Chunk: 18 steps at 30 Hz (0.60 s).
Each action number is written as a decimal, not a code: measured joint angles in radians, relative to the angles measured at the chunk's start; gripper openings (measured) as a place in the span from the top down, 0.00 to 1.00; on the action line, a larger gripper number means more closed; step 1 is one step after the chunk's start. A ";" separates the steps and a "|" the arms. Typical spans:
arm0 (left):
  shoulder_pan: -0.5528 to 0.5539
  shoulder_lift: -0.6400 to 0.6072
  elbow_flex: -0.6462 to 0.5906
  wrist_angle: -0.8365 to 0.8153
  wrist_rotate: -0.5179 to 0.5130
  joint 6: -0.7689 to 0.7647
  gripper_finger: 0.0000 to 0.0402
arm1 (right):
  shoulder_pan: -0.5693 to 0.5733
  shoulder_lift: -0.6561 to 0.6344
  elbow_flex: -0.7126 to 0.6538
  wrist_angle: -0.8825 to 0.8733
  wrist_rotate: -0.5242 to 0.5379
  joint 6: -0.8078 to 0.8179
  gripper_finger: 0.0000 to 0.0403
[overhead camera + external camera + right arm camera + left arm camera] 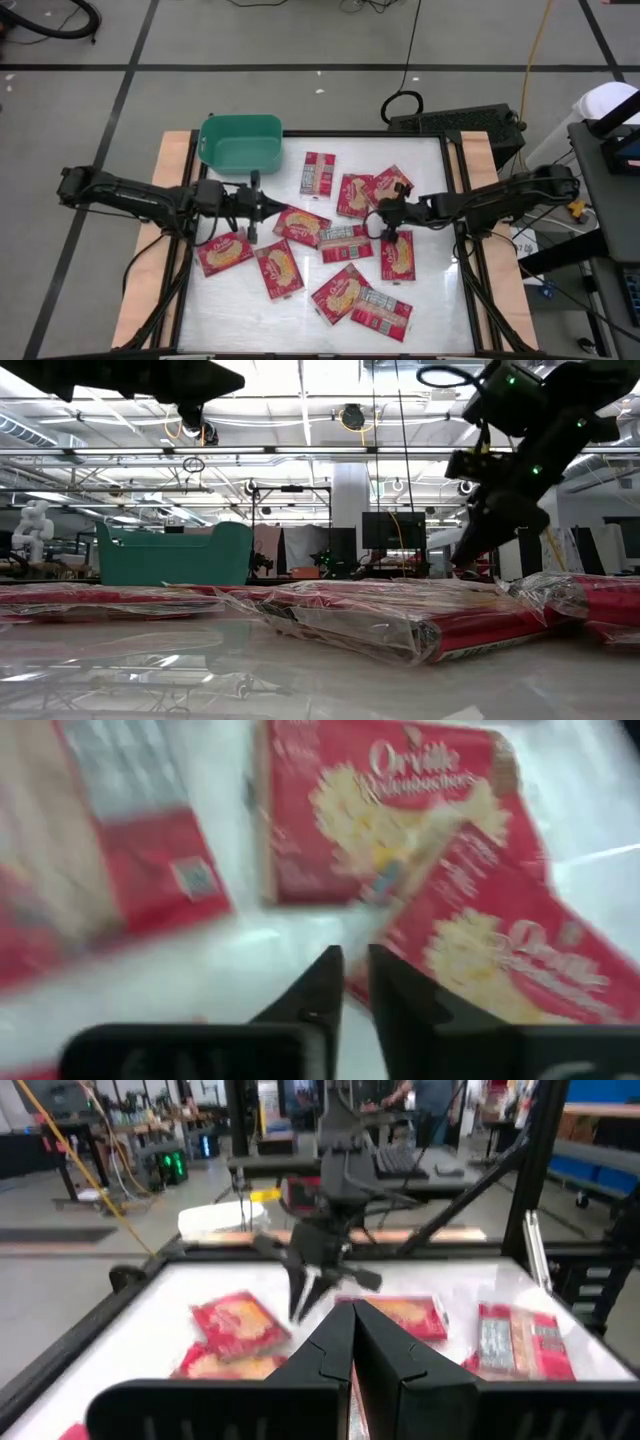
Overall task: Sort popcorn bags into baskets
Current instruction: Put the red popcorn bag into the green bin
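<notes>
I am seeing the left hand hanging over the surface just in front of the bin, fingers pressed together with nothing between them. The right hand is hovering above the right side of the scatter of bags; in its wrist view its fingers are sitting almost together, a thin gap showing, nothing held.

The bin is standing at the far left corner of the surface (I cannot see its inside from the low view, and from above it is showing only green floor).

The bags are all lying flat on the surface, spread from the left hand across to the right edge. Some are showing the popcorn picture, others the grey print. Several in the middle are overlapping at their corners. One bag is lying apart, near the bin's right side. Two more are lying nearest the front edge, touching.
</notes>
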 joint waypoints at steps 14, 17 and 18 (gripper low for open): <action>0.002 0.085 0.000 0.102 -0.001 0.017 0.90 | -0.065 0.089 -0.070 0.103 0.030 -0.407 0.51; 0.004 0.085 0.000 0.103 -0.010 0.038 0.89 | -0.097 0.108 -0.104 0.179 0.019 -0.408 0.54; 0.004 0.085 0.000 0.103 -0.010 0.045 0.89 | -0.104 0.113 -0.112 0.210 0.014 -0.418 0.57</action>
